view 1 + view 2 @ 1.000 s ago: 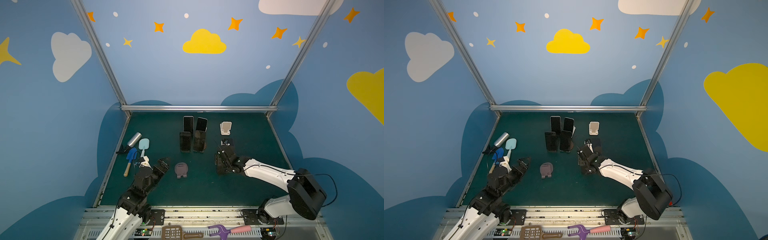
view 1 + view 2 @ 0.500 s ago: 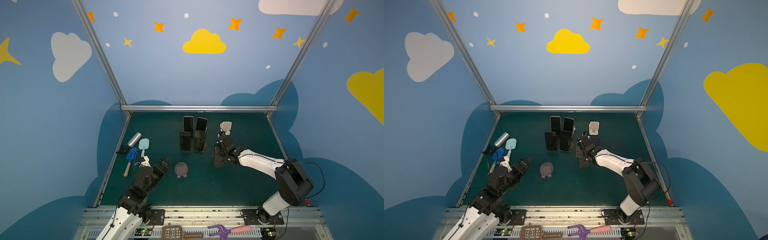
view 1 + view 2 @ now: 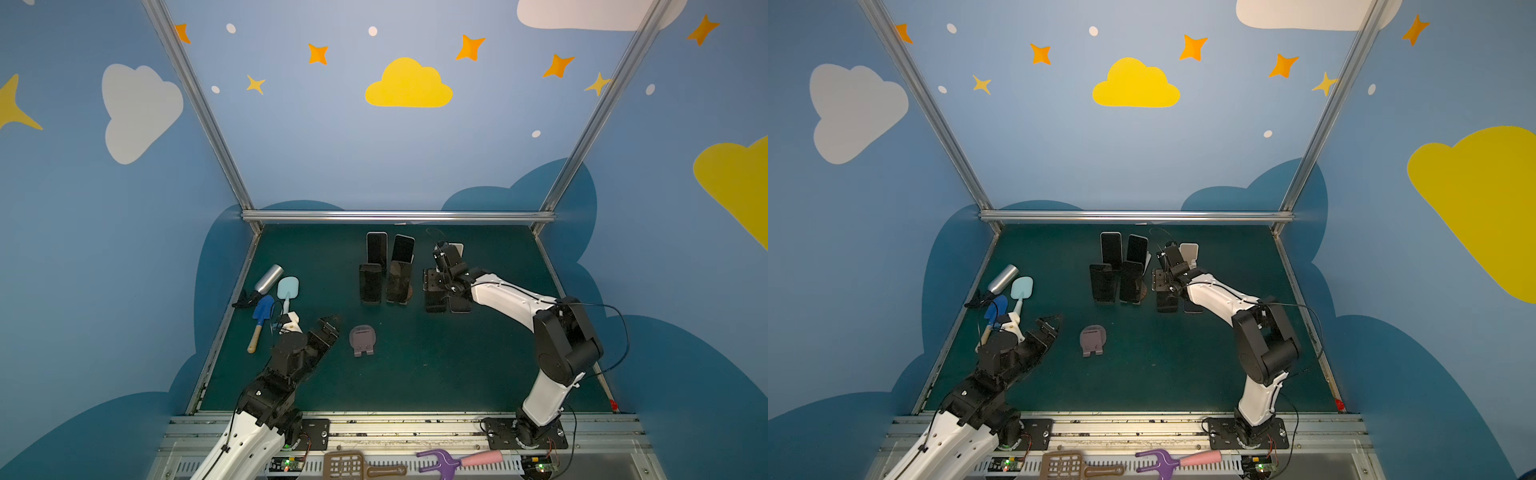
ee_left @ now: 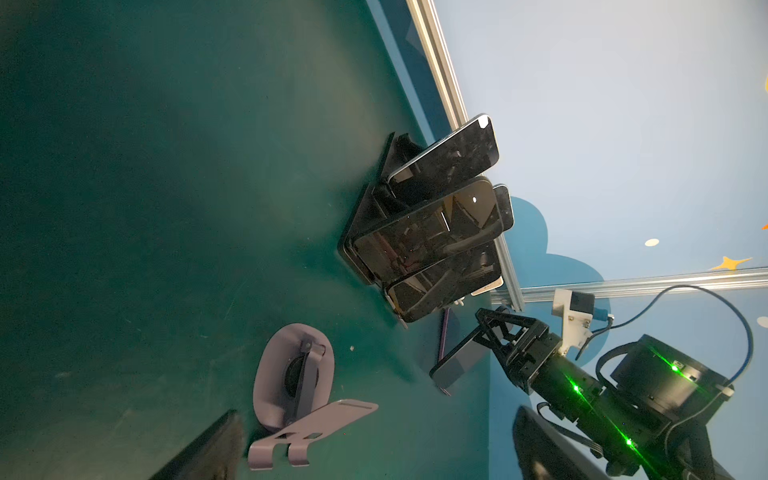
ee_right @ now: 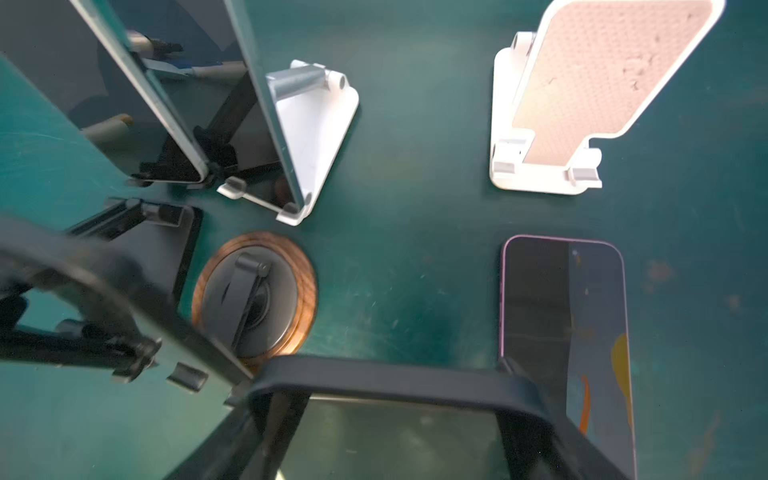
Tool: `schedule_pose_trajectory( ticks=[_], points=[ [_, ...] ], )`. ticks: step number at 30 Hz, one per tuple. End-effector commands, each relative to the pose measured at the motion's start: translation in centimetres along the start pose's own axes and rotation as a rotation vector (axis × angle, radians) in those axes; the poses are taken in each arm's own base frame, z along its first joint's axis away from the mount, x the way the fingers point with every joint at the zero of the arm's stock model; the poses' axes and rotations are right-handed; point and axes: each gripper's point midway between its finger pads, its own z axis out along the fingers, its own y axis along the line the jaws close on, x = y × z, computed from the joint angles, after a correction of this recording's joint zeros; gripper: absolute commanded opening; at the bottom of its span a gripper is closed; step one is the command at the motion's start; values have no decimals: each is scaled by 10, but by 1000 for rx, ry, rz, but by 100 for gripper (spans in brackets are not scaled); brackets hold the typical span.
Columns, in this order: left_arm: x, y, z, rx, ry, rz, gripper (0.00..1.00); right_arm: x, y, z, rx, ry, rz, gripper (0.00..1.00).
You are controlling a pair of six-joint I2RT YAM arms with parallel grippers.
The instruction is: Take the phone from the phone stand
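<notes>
Grip check: right gripper [image 3: 439,283] is clamped across the side edges of the dark-cased phone [image 5: 395,436], up near its top end. Phone hangs tilted, clear of every stand, low over the green mat [image 3: 415,382]; can't tell if its bottom end touches. Just beside it a purple-rimmed phone [image 5: 561,324] lies flat. Beyond both, a white stand [image 5: 582,104] sits empty. Four more phones [image 3: 370,284] are propped on stands further left. Left gripper [image 3: 329,326] idles near a purple stand [image 3: 362,338], jaws apart, nothing in them.

Handling, my read: rigid slab, moderate weight, glass face slick and crackable, case rim grippy. Side edges on the case are the right place to hold, never the screen. A hold this near the end could let it pivot; mid-length is safer. Set it down gently, clear of the neighbour.
</notes>
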Motion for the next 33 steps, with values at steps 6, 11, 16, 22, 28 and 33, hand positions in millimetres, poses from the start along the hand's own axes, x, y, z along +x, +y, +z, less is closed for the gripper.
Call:
schedule_pose_trajectory(
  ticks=[6,11,16,22,28,33],
  points=[
    [-6,-13,-3,23,-12,21,100,-3,-4,12,-34,98,-17,60],
    [-5,-13,-2,22,-9,18,100,11,-8,24,-6,222,-7,60],
    [-3,-13,0,23,2,9,100,16,-11,38,8,290,9,59],
    [-2,-15,1,21,11,12,100,26,-13,57,28,356,-4,59],
    [-3,-13,2,19,6,4,100,29,-15,68,38,375,-12,59],
    [-3,-14,2,22,6,3,100,34,-18,76,70,405,-30,61]
  ],
)
